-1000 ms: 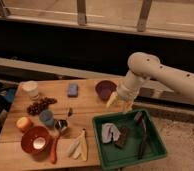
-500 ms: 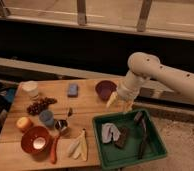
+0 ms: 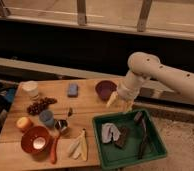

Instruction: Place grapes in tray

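The grapes (image 3: 40, 106) are lying at the middle left of the frame, on the table (image 3: 85, 107), just below a white cup (image 3: 30, 89) and just above a small blue cup (image 3: 46, 118). Nothing is touching them. The step in hand looks to be the reach. The hand (image 3: 119, 102) is hovering right of centre, between the purple bowl (image 3: 105, 90) and the tray (image 3: 115, 152). Its two pale fingers (image 3: 111, 101) are standing apart with nothing between them (so it is carrying nothing yet).

To do this well, the arm should be travelling leftwards across the table, passing over the blue sponge (image 3: 73, 90) and clear of the purple bowl. It should be coming down across the bunch's narrow width rather than along its length, low enough to catch the cluster and not single berries. The blue cup is sitting near, so the descent should be favouring the bunch's upper side. The tray is waiting at lower right, holding a grey cloth (image 3: 109, 132) and some dark items; its bare green front part seems the safest landing spot.
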`<state>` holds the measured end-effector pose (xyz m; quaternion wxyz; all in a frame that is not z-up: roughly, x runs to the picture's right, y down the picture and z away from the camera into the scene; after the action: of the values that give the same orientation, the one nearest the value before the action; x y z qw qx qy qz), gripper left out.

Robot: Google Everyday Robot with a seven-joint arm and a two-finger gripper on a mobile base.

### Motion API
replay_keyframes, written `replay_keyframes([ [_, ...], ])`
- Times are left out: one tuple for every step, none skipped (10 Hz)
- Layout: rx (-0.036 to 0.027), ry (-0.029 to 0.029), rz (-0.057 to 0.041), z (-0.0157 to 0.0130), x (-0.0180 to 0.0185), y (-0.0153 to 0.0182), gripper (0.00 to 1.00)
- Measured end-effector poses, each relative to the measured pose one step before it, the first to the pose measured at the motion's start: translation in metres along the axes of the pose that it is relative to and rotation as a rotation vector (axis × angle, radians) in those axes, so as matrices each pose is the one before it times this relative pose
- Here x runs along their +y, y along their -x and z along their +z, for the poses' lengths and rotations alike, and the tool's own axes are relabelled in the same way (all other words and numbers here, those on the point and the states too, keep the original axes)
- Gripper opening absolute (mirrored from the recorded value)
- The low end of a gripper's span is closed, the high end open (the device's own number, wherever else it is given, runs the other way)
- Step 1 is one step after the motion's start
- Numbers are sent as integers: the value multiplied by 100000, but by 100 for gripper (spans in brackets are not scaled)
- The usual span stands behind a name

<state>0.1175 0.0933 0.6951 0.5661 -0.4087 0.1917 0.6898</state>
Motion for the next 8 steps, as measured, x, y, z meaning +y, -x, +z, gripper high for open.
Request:
replay_keyframes([
  [-2792,-5256,-828,-699,306,601,61],
  [-3247,-3771,-1954,-235,1069,935,61],
  [-2032,-962,-1386,-46,950,465,61],
  [-3732,-1120,-2218,73,1890,870,61],
  [-2360,-162,-2901,272,2438,841,61],
  [-1993,27,-2155,197,1999,717,61],
  [-3513,1328,-1288,60,2403,958,61],
  [-3837,3107,-1899,-135,2749,907,61],
])
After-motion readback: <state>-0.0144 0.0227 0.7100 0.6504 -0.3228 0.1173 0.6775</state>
